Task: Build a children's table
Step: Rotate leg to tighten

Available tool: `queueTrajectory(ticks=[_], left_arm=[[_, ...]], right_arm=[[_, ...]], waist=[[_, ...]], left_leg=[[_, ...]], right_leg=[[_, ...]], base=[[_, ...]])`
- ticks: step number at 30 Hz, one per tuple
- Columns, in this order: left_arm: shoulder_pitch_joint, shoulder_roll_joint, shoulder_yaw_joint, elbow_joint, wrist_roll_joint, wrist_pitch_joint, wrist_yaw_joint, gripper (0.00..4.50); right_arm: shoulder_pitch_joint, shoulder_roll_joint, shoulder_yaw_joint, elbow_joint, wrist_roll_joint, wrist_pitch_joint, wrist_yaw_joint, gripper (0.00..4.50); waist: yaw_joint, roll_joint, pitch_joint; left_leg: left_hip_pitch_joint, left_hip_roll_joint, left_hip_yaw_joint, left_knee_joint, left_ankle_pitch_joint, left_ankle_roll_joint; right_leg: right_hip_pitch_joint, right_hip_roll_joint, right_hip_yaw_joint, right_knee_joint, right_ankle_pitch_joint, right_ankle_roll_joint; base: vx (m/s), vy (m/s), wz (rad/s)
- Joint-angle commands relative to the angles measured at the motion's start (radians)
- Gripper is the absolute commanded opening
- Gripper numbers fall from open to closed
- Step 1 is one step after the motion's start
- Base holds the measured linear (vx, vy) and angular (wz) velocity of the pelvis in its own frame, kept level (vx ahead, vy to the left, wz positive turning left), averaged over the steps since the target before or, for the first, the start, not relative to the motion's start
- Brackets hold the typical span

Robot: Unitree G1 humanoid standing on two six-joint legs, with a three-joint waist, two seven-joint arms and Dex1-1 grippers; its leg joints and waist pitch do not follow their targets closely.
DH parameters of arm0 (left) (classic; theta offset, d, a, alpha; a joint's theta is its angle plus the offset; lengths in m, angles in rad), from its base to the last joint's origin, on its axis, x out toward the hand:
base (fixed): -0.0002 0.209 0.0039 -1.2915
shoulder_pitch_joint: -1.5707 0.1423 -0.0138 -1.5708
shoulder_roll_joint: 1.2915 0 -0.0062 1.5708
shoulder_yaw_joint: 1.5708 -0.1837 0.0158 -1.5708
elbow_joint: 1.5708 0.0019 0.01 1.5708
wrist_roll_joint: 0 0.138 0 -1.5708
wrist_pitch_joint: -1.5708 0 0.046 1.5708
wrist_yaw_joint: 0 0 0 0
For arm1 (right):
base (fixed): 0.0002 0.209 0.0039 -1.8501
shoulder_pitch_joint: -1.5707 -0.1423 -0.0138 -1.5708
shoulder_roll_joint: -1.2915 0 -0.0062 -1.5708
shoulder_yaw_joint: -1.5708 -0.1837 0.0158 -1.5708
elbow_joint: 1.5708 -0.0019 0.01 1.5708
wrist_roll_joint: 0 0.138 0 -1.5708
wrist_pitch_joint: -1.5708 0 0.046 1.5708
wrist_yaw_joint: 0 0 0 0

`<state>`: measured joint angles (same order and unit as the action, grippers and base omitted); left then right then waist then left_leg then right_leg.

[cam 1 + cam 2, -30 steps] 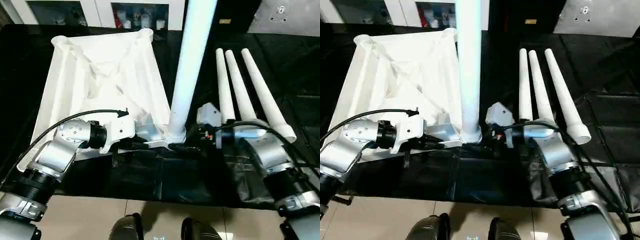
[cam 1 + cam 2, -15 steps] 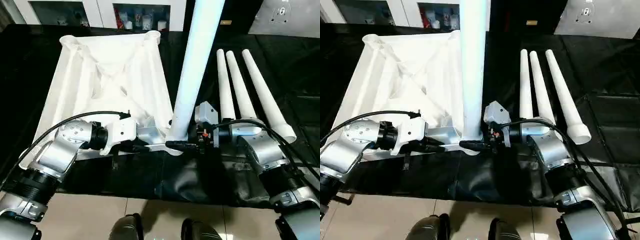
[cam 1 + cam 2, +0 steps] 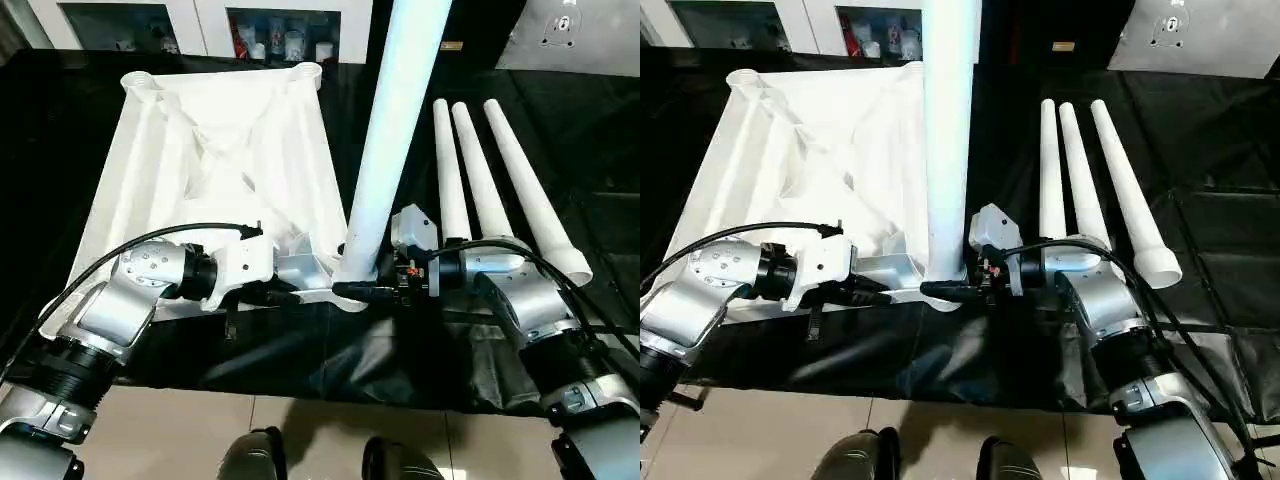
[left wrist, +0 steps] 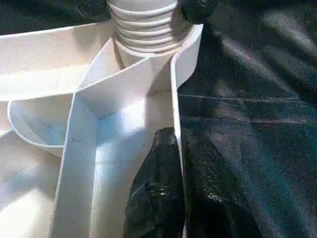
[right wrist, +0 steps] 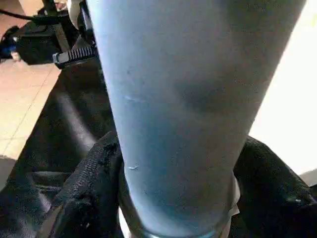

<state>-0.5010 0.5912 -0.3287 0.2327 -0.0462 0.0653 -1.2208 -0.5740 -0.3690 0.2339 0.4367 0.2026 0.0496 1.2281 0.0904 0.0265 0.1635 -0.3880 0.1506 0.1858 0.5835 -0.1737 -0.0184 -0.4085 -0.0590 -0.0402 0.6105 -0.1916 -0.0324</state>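
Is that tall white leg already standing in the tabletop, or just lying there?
Standing. The leg rises upright from the tabletop's near corner socket, its threaded end seated there, right gripper around its base.

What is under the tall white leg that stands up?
The standing leg sits in a corner socket of the upside-down table top. Its threaded end shows there; the tip inside is hidden.

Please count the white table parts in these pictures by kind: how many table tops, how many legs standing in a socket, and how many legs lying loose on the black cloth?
Table top: 1
Standing leg in a corner socket: 1
Loose legs lying on the black cloth: 3
Total: 5 white parts
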Motion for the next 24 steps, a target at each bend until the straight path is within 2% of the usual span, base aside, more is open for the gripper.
queueTrajectory(ticks=[1,3,5,7,8,9,10,12,14,18,20,22,24], left_arm=[[0.013,-0.017,-0.031,-0.025,0.000,0.016,-0.019,0.00],[0.005,-0.046,0.001,-0.021,-0.004,0.085,0.055,0.00],[0.000,-0.074,0.031,-0.031,-0.017,0.145,0.115,0.00],[0.001,-0.110,0.062,-0.068,-0.036,0.227,0.184,0.00],[0.001,-0.110,0.062,-0.068,-0.036,0.227,0.184,0.00],[0.004,-0.135,0.077,-0.099,-0.047,0.280,0.224,0.00],[0.012,-0.194,0.103,-0.165,-0.065,0.389,0.299,0.00],[0.021,-0.257,0.118,-0.229,-0.079,0.475,0.365,0.00],[0.031,-0.333,0.120,-0.289,-0.060,0.553,0.452,0.00],[0.047,-0.431,0.106,-0.339,0.005,0.622,0.580,0.00],[0.059,-0.489,0.095,-0.365,0.032,0.660,0.649,0.00],[0.062,-0.500,0.092,-0.375,0.038,0.682,0.670,0.00],[0.057,-0.493,0.096,-0.378,0.050,0.701,0.691,0.00]], right_arm=[[0.036,0.007,0.008,-0.026,0.010,0.043,0.000,2.72],[0.070,0.031,-0.003,-0.063,0.020,0.126,-0.073,2.72],[0.090,0.059,-0.013,-0.077,0.005,0.167,-0.162,2.72],[0.108,0.106,-0.029,-0.083,-0.015,0.214,-0.283,2.70],[0.108,0.106,-0.029,-0.083,-0.015,0.214,-0.283,2.70],[0.115,0.138,-0.041,-0.085,-0.021,0.249,-0.353,2.70],[0.124,0.206,-0.071,-0.093,-0.009,0.311,-0.452,2.70],[0.118,0.274,-0.099,-0.078,0.001,0.342,-0.541,2.70],[0.092,0.341,-0.115,-0.028,-0.020,0.330,-0.654,2.70],[0.056,0.399,-0.129,0.043,-0.062,0.318,-0.790,2.69],[0.039,0.424,-0.142,0.082,-0.070,0.324,-0.852,2.68],[0.039,0.436,-0.150,0.078,-0.070,0.339,-0.858,2.68],[0.042,0.446,-0.157,0.066,-0.084,0.357,-0.873,2.68]], waist=[[-0.007,0.010,-0.087],[-0.006,0.011,-0.085],[-0.008,0.012,-0.078],[-0.011,0.013,-0.071],[-0.014,0.013,-0.068],[-0.020,0.009,-0.064],[-0.027,0.013,-0.062],[-0.035,0.012,-0.062],[-0.058,0.010,-0.062],[-0.067,0.006,-0.064],[-0.069,-0.002,-0.063],[-0.069,-0.005,-0.065],[-0.071,-0.002,-0.068]], left_leg=[[0.025,0.085,-0.029,-0.062,-0.117,0.095],[0.026,0.086,-0.028,-0.064,-0.122,0.090],[0.026,0.086,-0.030,-0.069,-0.163,0.075],[0.029,0.086,-0.033,-0.076,-0.224,0.038],[0.033,0.086,-0.037,-0.079,-0.260,0.014],[0.031,0.084,-0.040,-0.083,-0.283,-0.002],[0.028,0.085,-0.043,-0.086,-0.291,-0.016],[0.030,0.084,-0.045,-0.086,-0.308,-0.020],[0.020,0.079,-0.048,-0.083,-0.300,-0.017],[0.020,0.075,-0.041,-0.079,-0.262,0.009],[0.018,0.073,-0.037,-0.077,-0.224,0.032],[0.014,0.072,-0.037,-0.078,-0.209,0.045],[0.013,0.072,-0.036,-0.078,-0.180,0.059]], right_leg=[[0.050,-0.092,0.052,-0.053,-0.043,-0.319],[0.049,-0.093,0.053,-0.054,-0.051,-0.317],[0.045,-0.095,0.055,-0.062,-0.118,-0.308],[0.044,-0.099,0.056,-0.072,-0.233,-0.285],[0.041,-0.101,0.057,-0.079,-0.305,-0.267],[0.043,-0.102,0.058,-0.083,-0.358,-0.245],[0.040,-0.102,0.059,-0.082,-0.370,-0.234],[0.037,-0.102,0.058,-0.086,-0.387,-0.228],[0.040,-0.104,0.057,-0.092,-0.394,-0.219],[0.038,-0.098,0.059,-0.094,-0.347,-0.216],[0.037,-0.095,0.058,-0.097,-0.330,-0.213],[0.040,-0.094,0.055,-0.096,-0.321,-0.201],[0.040,-0.089,0.053,-0.089,-0.256,-0.206]], base=[[0.000,0.000,0.00],[0.000,0.000,0.00],[0.000,0.000,0.00],[0.000,0.000,0.00],[0.000,0.000,0.00],[0.000,0.000,0.00],[0.000,0.000,0.00],[0.000,0.000,0.00],[0.000,0.000,0.00],[0.000,0.000,0.00],[0.000,0.000,0.00],[0.000,0.000,0.00],[0.000,0.000,0.00]])
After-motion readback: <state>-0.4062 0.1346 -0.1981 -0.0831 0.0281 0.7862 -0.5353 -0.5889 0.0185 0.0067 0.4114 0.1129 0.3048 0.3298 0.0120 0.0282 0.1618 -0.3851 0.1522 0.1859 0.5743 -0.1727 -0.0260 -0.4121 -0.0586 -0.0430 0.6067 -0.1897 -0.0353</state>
